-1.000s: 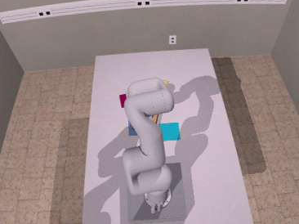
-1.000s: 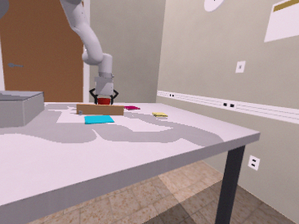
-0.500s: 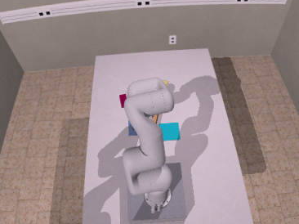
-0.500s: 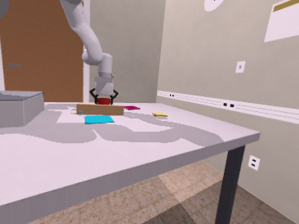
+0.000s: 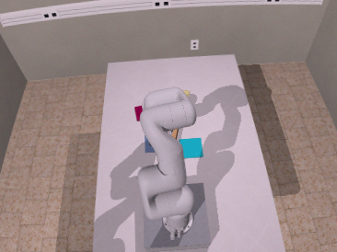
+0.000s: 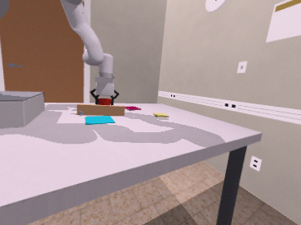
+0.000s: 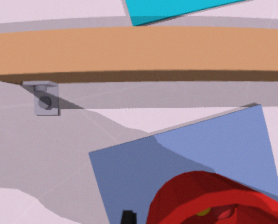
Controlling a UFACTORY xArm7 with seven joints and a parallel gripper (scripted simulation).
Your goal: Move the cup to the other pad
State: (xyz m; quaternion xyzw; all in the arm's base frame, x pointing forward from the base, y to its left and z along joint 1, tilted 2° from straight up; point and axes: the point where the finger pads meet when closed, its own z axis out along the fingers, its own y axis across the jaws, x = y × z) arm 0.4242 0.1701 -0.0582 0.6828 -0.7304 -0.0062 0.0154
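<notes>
Red cup (image 7: 210, 200) sits right under my hand (image 6: 104, 95) on the blue pad (image 7: 210, 145), marbles inside. My fingers stand wide around it, gripping nothing yet. Beyond it runs the wooden rail (image 7: 140, 52), then the cyan pad (image 7: 175, 9) on the table (image 6: 173, 144). A lopsided squeeze could tip the cup and spill marbles; a low carry could clip the rail. My arm (image 6: 88, 33) hangs down, wrist vertical

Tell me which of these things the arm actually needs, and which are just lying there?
Needed:
red cup
blue pad under it
cyan pad
wooden rail to cross
tool, open around the cup

Lying about:
magenta pad
yellow pad
grey box
</notes>
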